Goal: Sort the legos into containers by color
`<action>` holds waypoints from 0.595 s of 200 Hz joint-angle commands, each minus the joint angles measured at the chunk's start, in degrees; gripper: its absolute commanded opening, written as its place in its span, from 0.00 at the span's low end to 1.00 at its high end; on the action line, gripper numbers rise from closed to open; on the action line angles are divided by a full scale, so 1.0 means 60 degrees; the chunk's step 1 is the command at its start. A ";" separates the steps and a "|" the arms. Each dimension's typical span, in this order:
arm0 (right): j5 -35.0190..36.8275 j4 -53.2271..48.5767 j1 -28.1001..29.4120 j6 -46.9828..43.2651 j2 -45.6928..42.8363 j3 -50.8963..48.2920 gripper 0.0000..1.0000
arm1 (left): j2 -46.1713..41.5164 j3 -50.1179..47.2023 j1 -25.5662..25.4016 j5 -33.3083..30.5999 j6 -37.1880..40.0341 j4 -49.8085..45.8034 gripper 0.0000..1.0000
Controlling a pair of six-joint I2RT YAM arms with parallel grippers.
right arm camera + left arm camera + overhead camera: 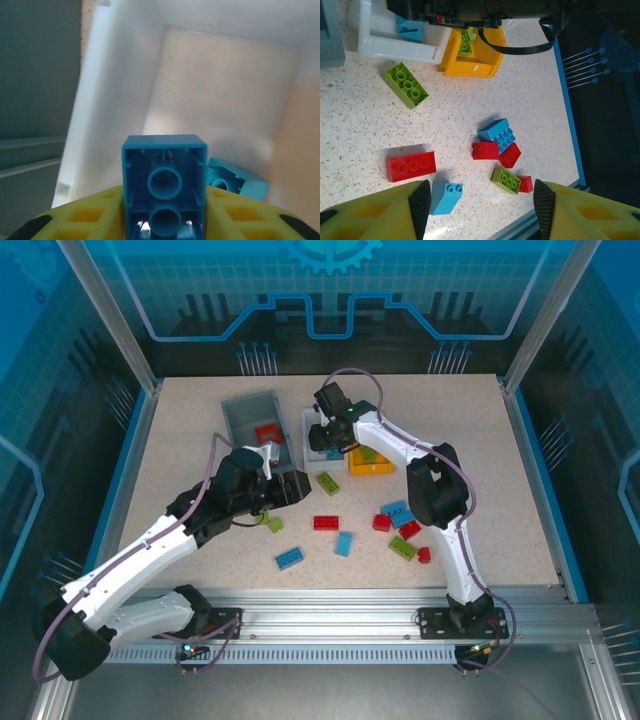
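Entry: sorting under way, blue-into-white step. Right gripper: yellow fingers clamped on the flanks of the held blue brick, its hollow underside toward the wrist camera, hanging over the open white bin. A second blue brick lies on that bin's floor. Step judged: drop-off, with the brick over the bin and not yet let go. Next move calls for parting the fingers squarely over the bin's middle, so the brick misses the wall, then a lift clear of the rim. Left gripper: fingers well apart, nothing between them, hovering over the table by the near corner of the grey bin (a red brick lies inside). Yellow bin: set against the white bin's side, with a green brick in it. Unsorted on the table: a long red brick, a small blue brick just beside it, a long green brick near the white bin, and a tight cluster of blue, red and green; much of the job looks left. Surface: pale speckled table top, flat, with a blue edge strip. Room: an aluminium-framed enclosure with blue translucent panels; a slotted rail at the near edge carries the arm bases.
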 commanded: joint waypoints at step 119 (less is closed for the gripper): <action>0.0499 0.2544 0.0514 -0.0420 -0.7480 -0.6071 0.58 | 0.2690 0.1002 -0.0423 0.1140 0.6895 -0.1458 0.72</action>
